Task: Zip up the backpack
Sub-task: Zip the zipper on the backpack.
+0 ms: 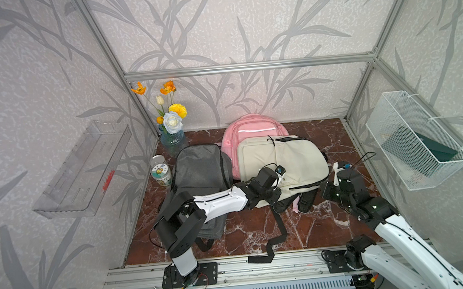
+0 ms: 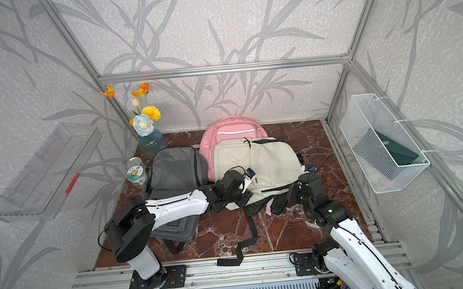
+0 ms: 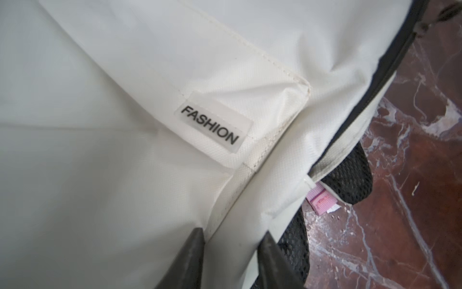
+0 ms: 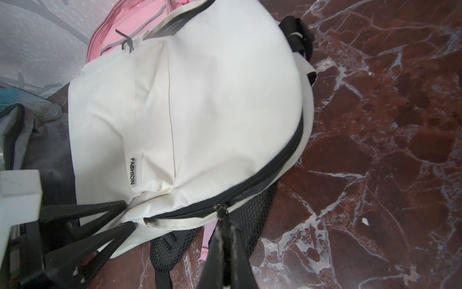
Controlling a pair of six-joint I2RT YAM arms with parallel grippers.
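The widest open stretch is the front middle of the marble tabletop (image 1: 318, 229), between the two arms, though a black strap (image 1: 279, 229) snakes across it to the front rail. Right of the cream backpack (image 1: 283, 157) a bare strip runs to the far corner (a wire basket (image 1: 391, 119) hangs on that side wall). The left side is crowded: grey backpack (image 1: 198, 168), can (image 1: 160, 172) and flower vase (image 1: 173, 143) stand close together, and the left arm (image 1: 218, 202) lies across the grey backpack. The pink backpack (image 1: 251, 127) fills the space behind. The right gripper (image 4: 226, 225), pinched on the zipper pull (image 4: 221, 209), blocks the cream backpack's near edge.
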